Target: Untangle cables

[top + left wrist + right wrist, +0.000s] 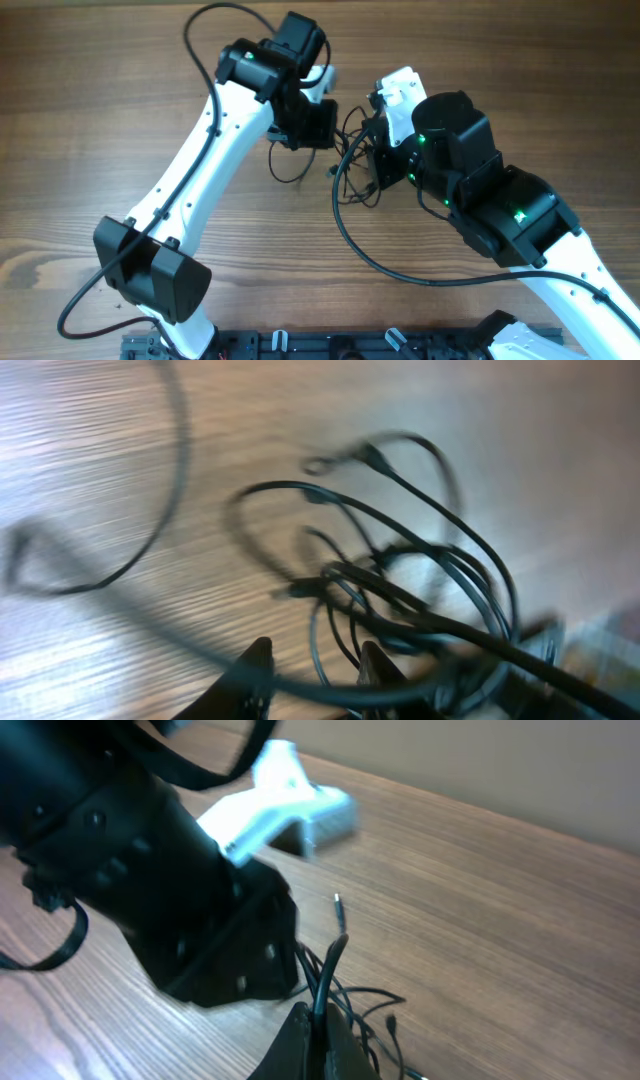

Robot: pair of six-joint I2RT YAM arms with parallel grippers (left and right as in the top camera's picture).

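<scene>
A tangle of thin black cables (352, 172) hangs above the wooden table between the two arms. My left gripper (306, 126) hangs over its left edge. In the left wrist view its fingers (315, 660) are open, with thin strands of the blurred tangle (400, 590) passing between and in front of them. My right gripper (373, 152) is at the tangle's right side. In the right wrist view its fingers (322, 1025) are shut on one black cable (333, 960) that stands up from the jaws. More strands (375, 1005) and a small plug (338, 905) lie beyond.
The left arm's black wrist (190, 910) and white link (290, 805) sit close in front of the right gripper. The right arm's thick black supply cable (400, 272) loops over the table. The arm base rail (350, 345) runs along the near edge.
</scene>
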